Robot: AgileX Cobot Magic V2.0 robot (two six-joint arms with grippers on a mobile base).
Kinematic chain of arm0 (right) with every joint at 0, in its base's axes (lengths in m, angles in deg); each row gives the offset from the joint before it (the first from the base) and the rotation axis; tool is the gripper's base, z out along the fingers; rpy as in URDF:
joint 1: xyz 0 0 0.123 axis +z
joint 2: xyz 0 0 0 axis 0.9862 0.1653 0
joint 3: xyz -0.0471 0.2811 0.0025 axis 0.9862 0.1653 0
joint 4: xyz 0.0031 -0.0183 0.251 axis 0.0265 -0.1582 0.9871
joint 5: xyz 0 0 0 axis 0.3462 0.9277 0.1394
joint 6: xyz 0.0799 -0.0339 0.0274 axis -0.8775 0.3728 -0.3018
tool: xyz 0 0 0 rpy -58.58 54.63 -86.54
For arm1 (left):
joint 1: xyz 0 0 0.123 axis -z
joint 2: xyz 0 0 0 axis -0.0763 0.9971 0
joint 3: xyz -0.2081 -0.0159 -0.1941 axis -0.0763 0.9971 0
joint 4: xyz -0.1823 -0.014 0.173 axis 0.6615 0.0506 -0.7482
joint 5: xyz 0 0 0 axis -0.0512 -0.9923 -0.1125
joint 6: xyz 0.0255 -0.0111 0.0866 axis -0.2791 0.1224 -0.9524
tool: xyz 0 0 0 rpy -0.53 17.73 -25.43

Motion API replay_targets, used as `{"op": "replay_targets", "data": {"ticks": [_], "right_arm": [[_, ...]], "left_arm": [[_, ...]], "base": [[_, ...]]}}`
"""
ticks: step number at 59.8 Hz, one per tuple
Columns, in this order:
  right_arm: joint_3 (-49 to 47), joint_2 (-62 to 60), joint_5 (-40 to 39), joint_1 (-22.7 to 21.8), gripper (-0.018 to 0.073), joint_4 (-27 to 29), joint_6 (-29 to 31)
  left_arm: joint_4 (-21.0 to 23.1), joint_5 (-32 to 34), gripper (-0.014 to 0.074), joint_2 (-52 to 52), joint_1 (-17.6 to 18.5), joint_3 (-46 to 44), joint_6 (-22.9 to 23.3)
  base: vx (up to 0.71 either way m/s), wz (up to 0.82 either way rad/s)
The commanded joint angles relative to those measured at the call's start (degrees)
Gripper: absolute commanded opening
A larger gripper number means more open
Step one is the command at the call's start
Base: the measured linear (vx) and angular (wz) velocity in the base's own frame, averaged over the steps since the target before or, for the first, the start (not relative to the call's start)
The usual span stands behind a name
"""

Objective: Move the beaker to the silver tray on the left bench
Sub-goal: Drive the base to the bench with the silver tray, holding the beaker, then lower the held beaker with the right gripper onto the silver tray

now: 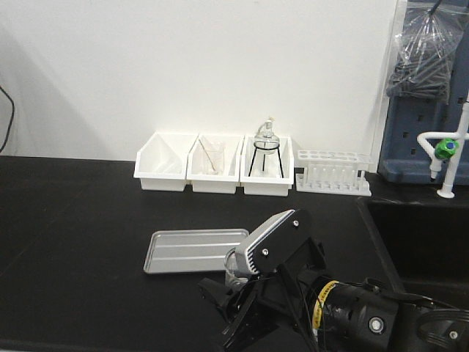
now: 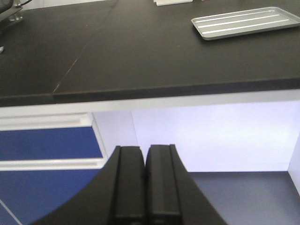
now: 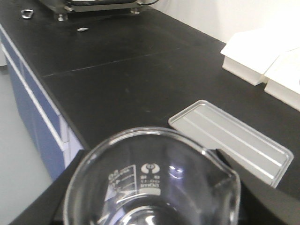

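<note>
R grip (image 3: 154, 206): clamped on beaker (image 3: 140, 178) walls
beaker: upright, held well above bench, short of silver tray (image 1: 192, 251), not in it
silver tray: flat on left bench (image 1: 73, 220)
L grip (image 2: 145, 187): fingers pressed together, nothing held, out past bench edge

The beaker (image 3: 151, 185), clear glass with white printed graduations and a pouring lip, is held upright in the air with its mouth open, at about 5 o'clock from the silver tray (image 1: 192, 251), short of it. The shallow, ribbed tray lies flat on the left bench (image 1: 73, 235), a matte black worktop.
</note>
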Motion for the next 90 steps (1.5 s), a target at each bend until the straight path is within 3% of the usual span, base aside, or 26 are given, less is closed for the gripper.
{"op": "replay_targets", "data": {"ticks": [1, 47, 90], "right_arm": [[-1.8, -2.3, -3.5, -0.1, -0.0011, 0.6, 0.2], [-1.8, -2.3, -3.5, -0.1, -0.0011, 0.6, 0.2], [-1.8, -2.3, -4.1, -0.1, -0.0011, 0.6, 0.2]], "left_arm": [[0.1, 4.5, 0.0001, -0.5, 0.3, 1.1, 0.1], [0.1, 4.5, 0.0001, -0.5, 0.3, 1.1, 0.1], [0.1, 4.5, 0.0001, -0.5, 0.3, 1.1, 0.1]], "base": [[0.36, -0.03], [0.29, -0.02], [0.07, -0.01]]}}
